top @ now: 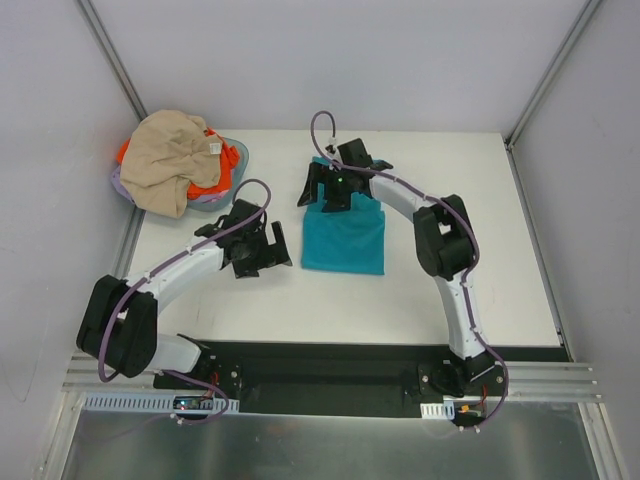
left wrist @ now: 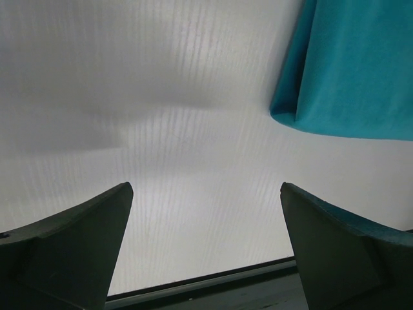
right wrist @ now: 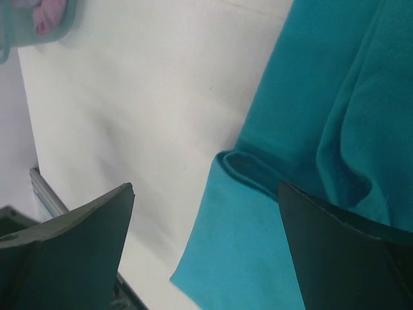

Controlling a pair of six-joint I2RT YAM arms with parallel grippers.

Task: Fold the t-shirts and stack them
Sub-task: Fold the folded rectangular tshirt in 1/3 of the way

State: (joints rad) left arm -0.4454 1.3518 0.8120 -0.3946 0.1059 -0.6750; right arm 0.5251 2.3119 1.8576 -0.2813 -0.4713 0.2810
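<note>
The teal-blue t-shirt (top: 345,240) lies folded on the white table (top: 470,200) at the middle. It also shows in the left wrist view (left wrist: 355,71) and the right wrist view (right wrist: 322,129). My right gripper (top: 334,186) is open and empty over the shirt's far edge. My left gripper (top: 258,250) is open and empty just left of the shirt, above bare table. The beige t-shirt (top: 170,160) with a small white label lies bunched on top of the orange t-shirt (top: 208,178) in the basket at the far left.
The bluish-lavender basket (top: 236,160) stands at the table's far left corner; its rim shows in the right wrist view (right wrist: 39,32). Grey walls enclose the table on three sides. A black strip and metal rail run along the near edge.
</note>
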